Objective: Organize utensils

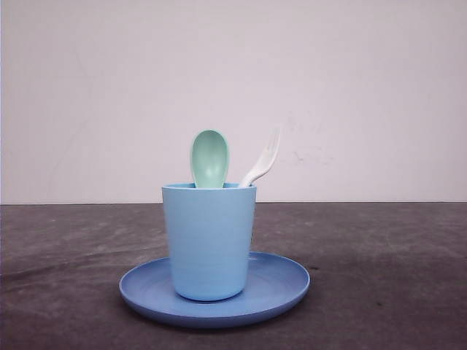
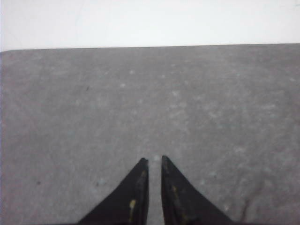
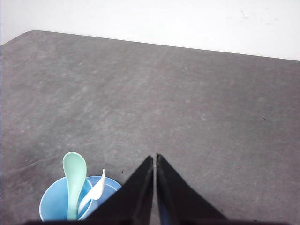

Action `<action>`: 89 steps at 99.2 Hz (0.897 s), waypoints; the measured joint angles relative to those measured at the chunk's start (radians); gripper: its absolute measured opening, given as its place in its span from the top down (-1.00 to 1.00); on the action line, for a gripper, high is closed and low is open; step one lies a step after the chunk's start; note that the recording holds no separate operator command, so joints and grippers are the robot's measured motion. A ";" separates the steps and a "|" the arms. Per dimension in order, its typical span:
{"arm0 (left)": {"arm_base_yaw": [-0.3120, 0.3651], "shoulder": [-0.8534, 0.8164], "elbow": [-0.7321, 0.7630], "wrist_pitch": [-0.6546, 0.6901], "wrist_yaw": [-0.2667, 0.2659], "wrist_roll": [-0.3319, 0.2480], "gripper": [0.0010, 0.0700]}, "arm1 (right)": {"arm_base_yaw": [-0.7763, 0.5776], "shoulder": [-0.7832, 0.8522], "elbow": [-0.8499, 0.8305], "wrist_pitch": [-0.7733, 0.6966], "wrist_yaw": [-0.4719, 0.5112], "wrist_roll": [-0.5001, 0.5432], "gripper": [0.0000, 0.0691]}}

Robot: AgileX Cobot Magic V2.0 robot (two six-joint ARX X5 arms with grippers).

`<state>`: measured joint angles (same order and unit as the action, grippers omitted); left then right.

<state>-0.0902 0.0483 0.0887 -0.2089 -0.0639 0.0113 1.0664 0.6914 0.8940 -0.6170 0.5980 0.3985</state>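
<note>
The mint-green spoon [image 1: 210, 157] and the white fork [image 1: 264, 162] stand upright in the light blue cup [image 1: 209, 240], which rests on the blue round plate [image 1: 281, 281] mid-table. The spoon's bowl points up and the fork leans to the right. In the right wrist view, the spoon [image 3: 74, 176], fork [image 3: 96, 192] and cup [image 3: 49, 206] lie just beside my right gripper [image 3: 154, 156], which is shut and empty above the table. My left gripper [image 2: 154, 159] hovers over bare table, its fingers nearly together with only a narrow slit and nothing between them.
The dark grey table [image 1: 379, 277] stretches out on both sides of the plate, with a white wall [image 1: 350, 87] behind its far edge. A rim of the plate [image 3: 112, 185] shows beside the cup in the right wrist view.
</note>
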 joint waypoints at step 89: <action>0.021 -0.044 -0.056 0.027 -0.016 -0.016 0.96 | 0.000 0.000 0.000 0.000 0.000 0.000 0.97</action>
<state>-0.0696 0.0044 0.0322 -0.1818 -0.0799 -0.0044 1.0664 0.6914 0.8944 -0.6167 0.5983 0.3985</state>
